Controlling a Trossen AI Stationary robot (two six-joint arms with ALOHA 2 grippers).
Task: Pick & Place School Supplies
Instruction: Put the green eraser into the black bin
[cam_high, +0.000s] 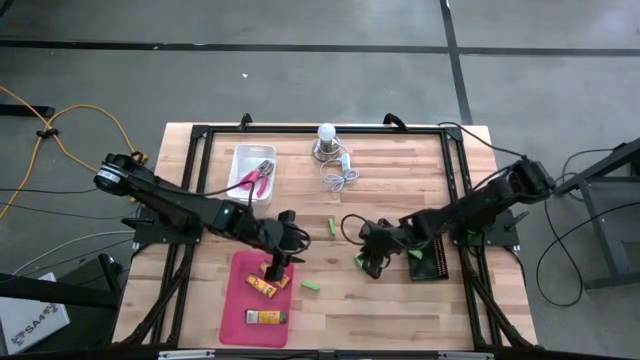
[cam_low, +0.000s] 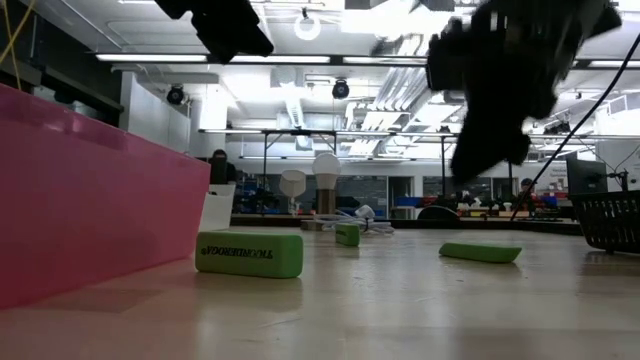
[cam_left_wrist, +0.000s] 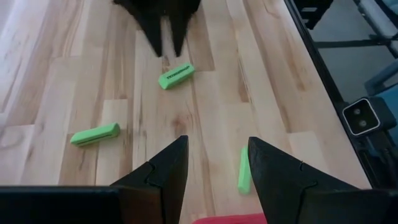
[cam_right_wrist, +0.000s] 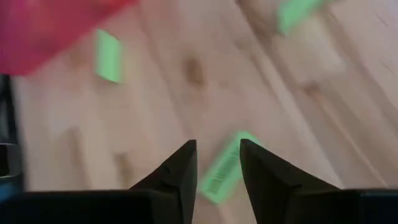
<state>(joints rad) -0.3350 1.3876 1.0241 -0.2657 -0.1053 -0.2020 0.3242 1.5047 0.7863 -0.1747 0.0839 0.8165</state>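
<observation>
Right gripper hung low over a green eraser on the worktop, fingers parted and straddling it, not yet closed. I saw the left gripper open above the pink tray, which held orange pieces. Other green erasers lay between the arms.

A white bulb with its coiled cord is seen at the far edge of the wooden desk; a yellow cable is trailed across the grey floor beside it.
</observation>
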